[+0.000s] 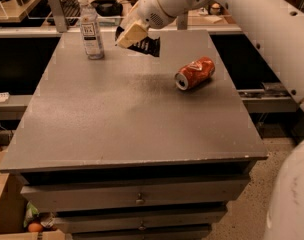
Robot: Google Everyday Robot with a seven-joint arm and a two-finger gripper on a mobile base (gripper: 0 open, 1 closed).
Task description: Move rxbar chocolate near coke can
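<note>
Hovering over the far side of the table (117, 129), the hand (133, 35) pinches one end of the rxbar chocolate (147, 47), well apart from the coke can (194, 73) lying on its side. Nudging that can could roll it away; the thin wrapper might slip loose.

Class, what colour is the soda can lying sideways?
The soda can is red, white script; camera view. Gripper behind it holds a flat black bar wrapper.

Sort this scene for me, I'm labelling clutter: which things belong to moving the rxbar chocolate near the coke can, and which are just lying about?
Job: rxbar chocolate, held by the gripper above the far end of the table; coke can, on its side.
Lying about: water bottle, upright.
</note>
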